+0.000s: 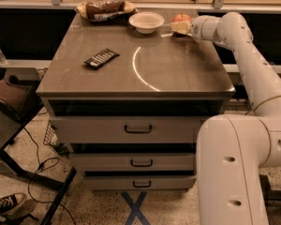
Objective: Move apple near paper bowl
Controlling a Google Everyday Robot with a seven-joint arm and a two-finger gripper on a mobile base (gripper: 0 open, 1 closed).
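Observation:
The orange-red apple (181,18) is at the far edge of the cabinet top, a short way right of the white paper bowl (146,21). My gripper (179,27) reaches in from the right and sits right at the apple, covering its lower front. The apple and the bowl are apart, with a gap of about half an apple's width between them.
A brown and yellow snack bag (105,8) stands at the far left of the grey cabinet top (178,74). A black remote-like bar (101,58) lies left of centre. A white arc is marked on the top. My arm (253,74) runs along the right side. Drawers are below.

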